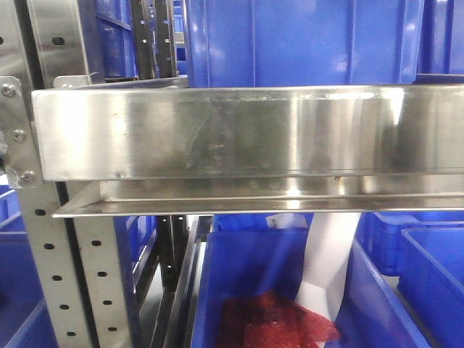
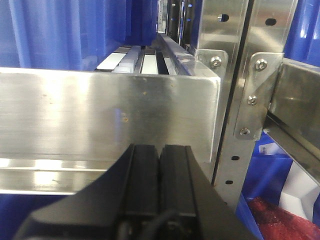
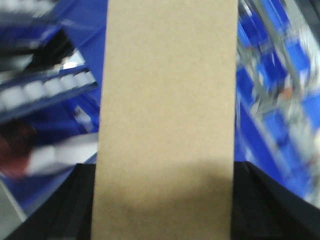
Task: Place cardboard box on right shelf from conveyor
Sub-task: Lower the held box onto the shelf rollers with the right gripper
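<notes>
- Tan corrugated card fills the right wrist view from 12 to 6 o'clock: the plain, tall, narrow cardboard box [image 3: 167, 110] stands upright in the right gripper [image 3: 162, 210].
- The black fingers [image 3: 75, 205] of that gripper flank the carton at 7 and 5 o'clock. They are spread as wide as the box and touch its two long sides.
- Behind the carton the scene is blurred. Blue shapes show on both sides, a row of white rollers [image 3: 45, 92] at 9 o'clock and a dark red patch [image 3: 12, 155] at 8 o'clock.
- In the front view the right shelf [image 1: 246, 130], a shiny stainless-steel rack level with a broad smudged front rail, spans the frame from 9 to 3 o'clock.
- The rail is bolted at 9 o'clock to a perforated grey steel upright [image 1: 65, 275].
- A tall blue plastic bin [image 1: 304, 43] stands above the rail at 12 o'clock.
- A lower blue plastic bin [image 1: 217, 290] sits under the rail at 6 o'clock. It holds a crumpled red mesh piece [image 1: 275, 322], with a white bent sheet [image 1: 330, 268] just beside it at 5 o'clock.
- In the left wrist view the left gripper [image 2: 159, 150] sits at 6 o'clock, its black fingers [image 2: 142, 170] pressed flat together with nothing between them.
- It faces a neighbouring brushed steel rail [image 2: 100, 115], which ends at a second perforated upright [image 2: 235, 165] at 3 o'clock.
</notes>
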Available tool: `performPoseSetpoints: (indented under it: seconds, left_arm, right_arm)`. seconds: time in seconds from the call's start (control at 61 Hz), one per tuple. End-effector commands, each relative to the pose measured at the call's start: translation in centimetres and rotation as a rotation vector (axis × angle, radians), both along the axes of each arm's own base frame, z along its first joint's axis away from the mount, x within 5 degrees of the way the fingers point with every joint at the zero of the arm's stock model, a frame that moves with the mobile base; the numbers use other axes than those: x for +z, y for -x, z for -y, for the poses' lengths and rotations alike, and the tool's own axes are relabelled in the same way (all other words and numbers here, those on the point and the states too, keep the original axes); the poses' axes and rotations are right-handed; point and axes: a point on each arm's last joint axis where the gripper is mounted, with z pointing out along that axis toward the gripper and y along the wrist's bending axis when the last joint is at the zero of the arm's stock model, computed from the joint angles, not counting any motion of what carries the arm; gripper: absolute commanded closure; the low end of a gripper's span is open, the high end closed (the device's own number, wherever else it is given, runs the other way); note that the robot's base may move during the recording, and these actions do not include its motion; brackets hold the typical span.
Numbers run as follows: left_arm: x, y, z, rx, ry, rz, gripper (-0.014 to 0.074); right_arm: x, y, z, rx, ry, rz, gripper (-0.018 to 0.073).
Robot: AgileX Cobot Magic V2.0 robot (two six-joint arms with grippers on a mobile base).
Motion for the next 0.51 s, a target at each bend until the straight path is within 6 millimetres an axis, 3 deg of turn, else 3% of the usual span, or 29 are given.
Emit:
performPoseSetpoints:
  seconds: [0.0, 0.098, 0.295, 0.491]
  left_arm:
    - [0.6, 0.1, -0.1, 0.005, 0.013, 0.093, 0.0713]
    - [0.6, 0.1, -0.1, 0.005, 0.013, 0.093, 0.0713]
    - [0.6, 0.1, -0.1, 0.005, 0.013, 0.093, 0.0713]
    - [0.6, 0.1, -0.1, 0.005, 0.013, 0.093, 0.0713]
  right_arm:
    - [1.4, -1.7, -1.5, 0.124, 0.195, 0.163, 0.0344]
    - [0.5, -3.5, -2.8, 0.184, 0.288, 0.160, 0.0344]
    - [-1.8, -7.6, -4.9, 0.223, 0.313, 0.128, 0.0344]
    - [-3.9, -11.5, -5.0, 0.184, 0.318, 0.115, 0.0344]
